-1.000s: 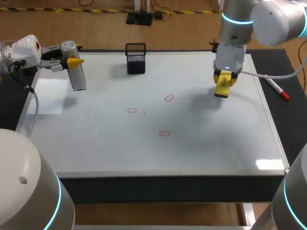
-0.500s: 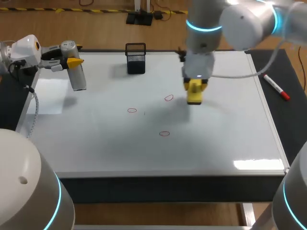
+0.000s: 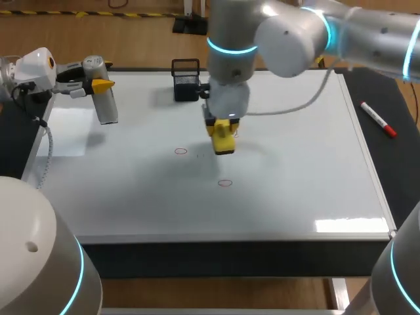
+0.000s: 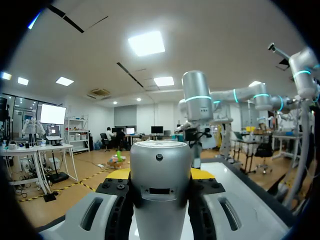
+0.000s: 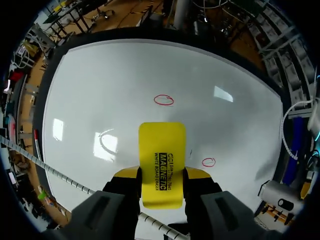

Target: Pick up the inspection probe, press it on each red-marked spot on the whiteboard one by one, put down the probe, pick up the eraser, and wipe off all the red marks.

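Observation:
My right gripper is shut on the yellow eraser, over the middle of the whiteboard. In the right wrist view the eraser sticks out between the fingers of the right gripper. One red mark lies ahead of it and another beside it. The head view shows two red marks. At the far left my left gripper is shut on the silver probe, held above the board's edge. The probe fills the lower middle of the left wrist view.
A black mesh holder stands at the back of the board, just behind my right arm. A red-capped marker lies on the dark surface right of the board.
My right arm has swept left with the eraser, from the board's right side to its middle. The upper red mark is now hidden beneath the eraser. The left arm has not moved.

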Controlling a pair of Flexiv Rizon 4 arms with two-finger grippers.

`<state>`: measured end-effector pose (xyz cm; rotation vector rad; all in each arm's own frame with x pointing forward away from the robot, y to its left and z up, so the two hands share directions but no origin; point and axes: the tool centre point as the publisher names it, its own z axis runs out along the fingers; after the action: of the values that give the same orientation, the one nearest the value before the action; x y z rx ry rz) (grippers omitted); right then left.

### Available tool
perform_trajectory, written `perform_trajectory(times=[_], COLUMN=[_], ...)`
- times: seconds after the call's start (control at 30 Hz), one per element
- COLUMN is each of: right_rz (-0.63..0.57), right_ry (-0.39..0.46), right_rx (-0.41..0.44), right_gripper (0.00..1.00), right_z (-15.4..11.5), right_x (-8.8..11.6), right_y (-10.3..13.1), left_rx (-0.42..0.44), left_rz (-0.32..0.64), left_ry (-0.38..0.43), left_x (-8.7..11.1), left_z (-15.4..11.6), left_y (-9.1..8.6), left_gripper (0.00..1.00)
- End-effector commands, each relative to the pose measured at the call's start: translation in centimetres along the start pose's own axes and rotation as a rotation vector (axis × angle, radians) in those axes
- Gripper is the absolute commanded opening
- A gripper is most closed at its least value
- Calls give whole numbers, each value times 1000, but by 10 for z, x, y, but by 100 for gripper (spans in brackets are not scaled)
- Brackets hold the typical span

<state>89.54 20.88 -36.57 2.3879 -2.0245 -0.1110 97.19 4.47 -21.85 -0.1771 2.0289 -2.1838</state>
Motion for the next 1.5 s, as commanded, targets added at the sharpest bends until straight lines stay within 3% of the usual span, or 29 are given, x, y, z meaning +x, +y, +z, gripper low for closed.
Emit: perform_trajectory(times=[0.03,0.33,0.57,1.2,1.5], right_rz=[-22,-64,-29,1,9], right_ry=[69,82,71,24,26], right_rx=[-17,-7,-24,0,8], right_gripper=[0,0,0,0,0], right_z=[9,19,29,49,54], right_x=[-39,-95,-120,-129,-121], right_y=[-10,-17,-26,-34,-33], left_rx=[-1,-1,-1,-1,-1], left_rz=[1,1,1,1,1], left_ry=[-3,-3,-3,-3,-3], left_x=[1,1,1,1,1], left_z=[0,0,0,0,0], left_y=[-1,-1,-1,-1,-1], left_gripper=[0,0,0,0,0])
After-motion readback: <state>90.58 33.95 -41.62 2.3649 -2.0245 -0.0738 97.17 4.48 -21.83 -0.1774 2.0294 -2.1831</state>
